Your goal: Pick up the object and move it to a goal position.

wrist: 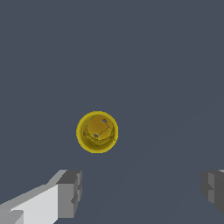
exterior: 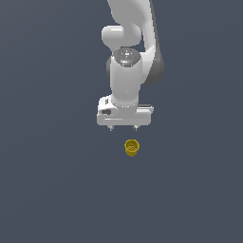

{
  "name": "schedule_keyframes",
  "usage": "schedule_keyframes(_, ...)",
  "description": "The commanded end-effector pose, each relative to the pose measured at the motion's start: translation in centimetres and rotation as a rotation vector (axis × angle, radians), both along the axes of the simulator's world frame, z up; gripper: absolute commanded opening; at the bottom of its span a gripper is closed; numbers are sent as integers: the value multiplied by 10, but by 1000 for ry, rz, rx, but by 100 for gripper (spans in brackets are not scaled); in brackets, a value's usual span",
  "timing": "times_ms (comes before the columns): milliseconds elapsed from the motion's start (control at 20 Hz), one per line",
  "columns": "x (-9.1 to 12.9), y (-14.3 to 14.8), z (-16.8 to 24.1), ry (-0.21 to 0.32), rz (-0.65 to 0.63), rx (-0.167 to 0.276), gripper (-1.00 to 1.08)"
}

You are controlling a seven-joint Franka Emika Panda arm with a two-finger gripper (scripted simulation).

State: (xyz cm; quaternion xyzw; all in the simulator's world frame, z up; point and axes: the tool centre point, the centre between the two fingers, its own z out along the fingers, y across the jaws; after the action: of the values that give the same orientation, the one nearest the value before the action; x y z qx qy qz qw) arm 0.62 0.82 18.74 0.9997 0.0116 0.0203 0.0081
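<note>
Small bright yellow cup (exterior: pixel 132 147), standing upright on plain dark grey floor (exterior: pixel 47 190), hollow top facing up. Round rim, a bit lighter yellow than the inside. Short cylinder body, clearly narrower than the white gripper (exterior: pixel 123 128). In the wrist view, seen from straight above: cup (wrist: pixel 97 131) as a yellow ring around a darker golden inside, with two tiny dark dots on the bottom of the hollow. Nothing else inside, as far as visible.

Relative to the cup, in the exterior view: gripper above it and slightly toward that view's left, not touching. Clear gap of grey background between the two short fingertips (exterior: pixel 111 128) and the rim. White arm (exterior: pixel 126 71) rising straight up from the gripper, with a grey joint behind it on the exterior view's right.

Claw apart: in the wrist view, one grey finger pad (wrist: pixel 70 192) on one side of the frame and the other well apart on the opposite side, gripper (wrist: pixel 142 189) midpoint over bare floor (wrist: pixel 153 65). Cup not between the pads, lying ahead of them and nearer to the pad on the white finger body. Nothing held.
</note>
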Motion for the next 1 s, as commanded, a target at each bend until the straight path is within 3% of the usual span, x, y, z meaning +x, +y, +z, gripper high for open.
schedule_keyframes(0, 0, 0, 0, 0, 0, 0, 100)
schedule_keyframes(450, -11, -4, -12, 48, -44, 2, 100)
schedule_keyframes(950, -8, 0, -19, 47, 6, 0, 100)
